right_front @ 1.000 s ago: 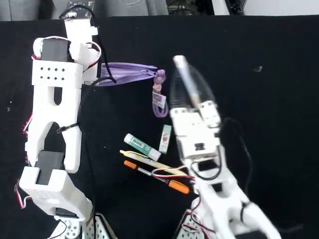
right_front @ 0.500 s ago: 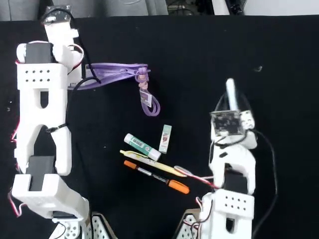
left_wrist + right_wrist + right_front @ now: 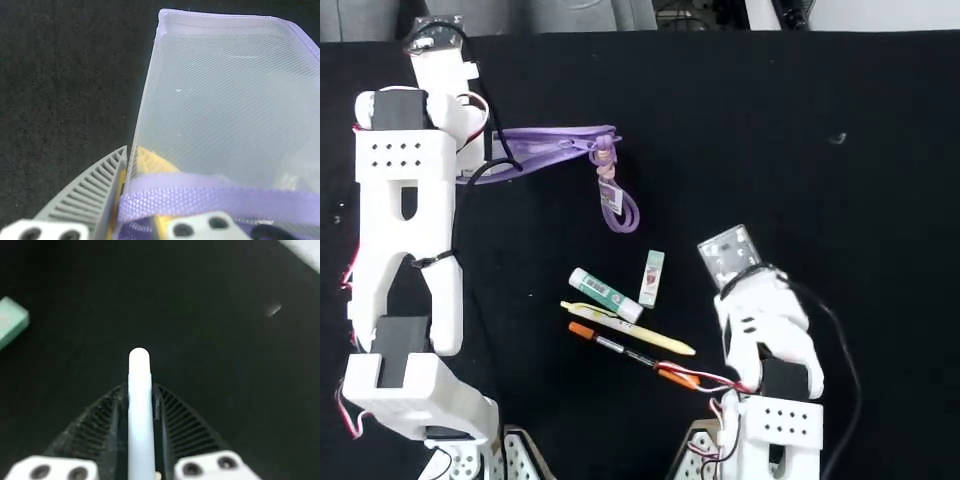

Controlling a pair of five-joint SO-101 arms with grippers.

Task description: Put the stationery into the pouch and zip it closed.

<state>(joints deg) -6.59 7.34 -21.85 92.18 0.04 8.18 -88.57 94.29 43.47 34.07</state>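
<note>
The pouch (image 3: 555, 148) is at the upper left of the high view, your left gripper (image 3: 131, 160) clamped on its purple zip edge, so hold that mouth steady. Your right gripper (image 3: 139, 390), low at the right, is closed around a white pen (image 3: 139, 365). Bring it tip-first to the opening, passing above the loose pens (image 3: 630, 330) and eraser (image 3: 652, 278) at centre.

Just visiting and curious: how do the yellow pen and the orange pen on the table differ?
The yellow pen is pale throughout; the orange pen has orange ends and a dark middle. The yellow pen, nearer the pouch, lies uncovered; a red wire crosses the orange pen's end. Both lie flat on the black table, side by side, slanted alike.
</note>
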